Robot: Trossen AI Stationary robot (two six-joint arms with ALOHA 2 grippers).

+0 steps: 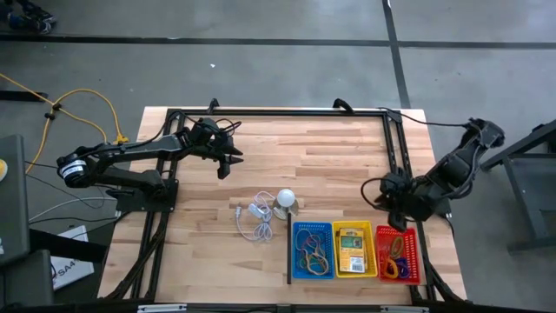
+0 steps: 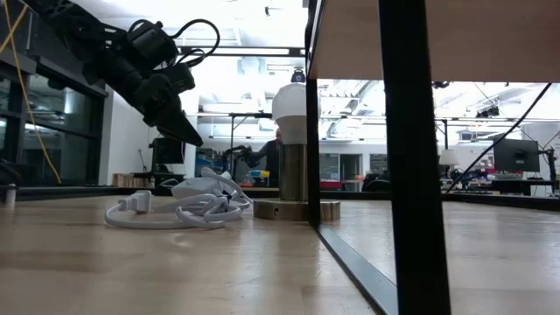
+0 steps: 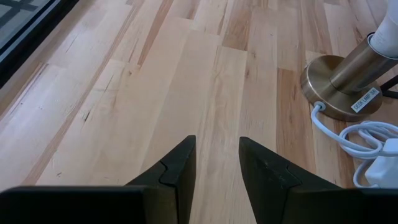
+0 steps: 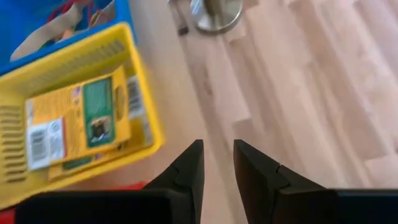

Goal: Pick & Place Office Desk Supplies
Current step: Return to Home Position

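Three small baskets stand in a row at the table's near right. The blue basket (image 1: 295, 252) holds rubber bands (image 1: 313, 254). The yellow basket (image 4: 151, 134) holds yellow-and-green packets (image 4: 81, 118). The red basket (image 1: 416, 254) holds coloured rings (image 1: 396, 263). My right gripper (image 4: 217, 152) hovers open just beyond the far rims of the yellow and red baskets (image 1: 393, 211), slanting down, nothing between its fingers. My left gripper (image 3: 216, 152) hangs open above bare wood at the far left (image 1: 228, 165), also with nothing in it.
A white bulb on a brass base (image 1: 286, 202) stands left of the baskets, its coiled white cord (image 1: 254, 222) beside it. A black frame (image 1: 278, 111) runs along the table's edges. Bare wood lies between the two grippers.
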